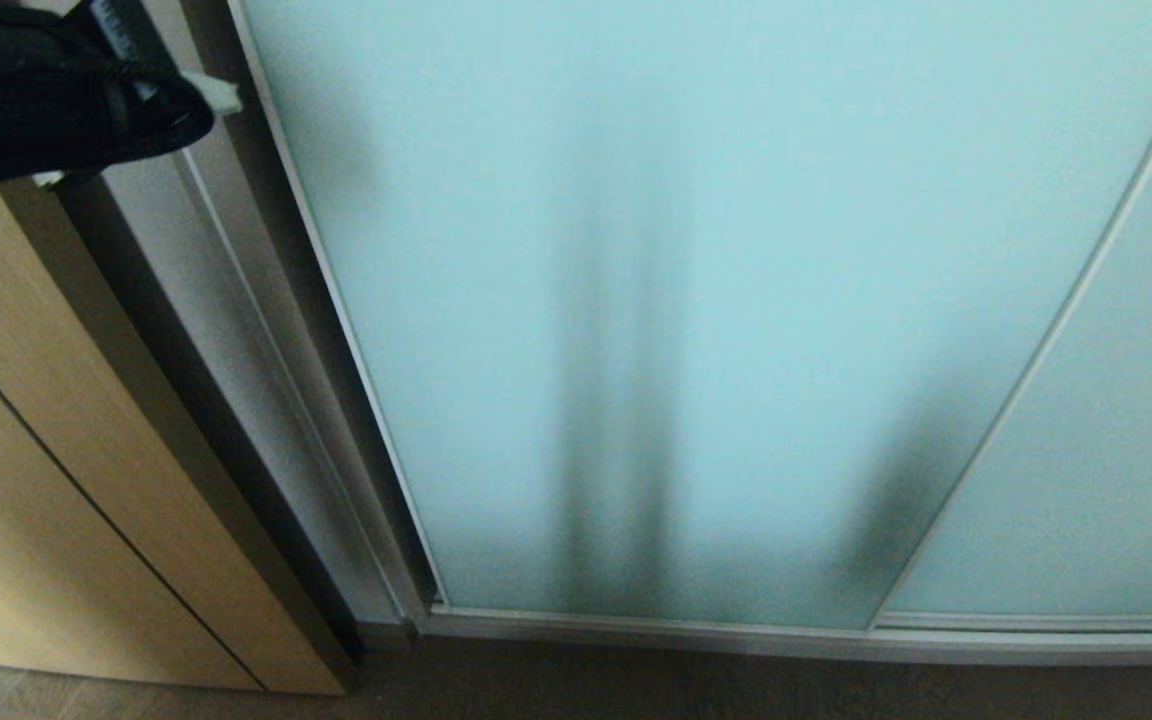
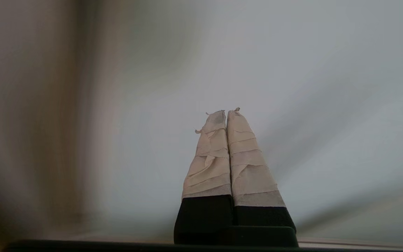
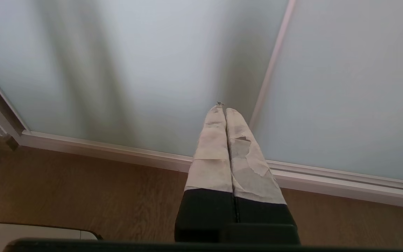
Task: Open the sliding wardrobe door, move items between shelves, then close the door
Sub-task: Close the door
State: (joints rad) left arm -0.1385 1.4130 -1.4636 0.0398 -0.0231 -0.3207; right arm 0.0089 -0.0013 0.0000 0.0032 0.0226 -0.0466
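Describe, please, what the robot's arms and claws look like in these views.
Both claws look alike: the left claw and the right claw each have two long tapering fingers, black at the base and wrapped above in creased beige tape. The right claw's tape is torn in patches. In the head view, the left arm shows as a bulky black housing with pale tips.

Brown wood-grain floor (image 3: 82, 189) runs along foot of wardrobe. Silver metal bottom track (image 1: 736, 635) lies on it, frosted pale turquoise glass sliding door (image 1: 636, 300) standing in track. Tan wood-grain room door stands open, left of sliding door.
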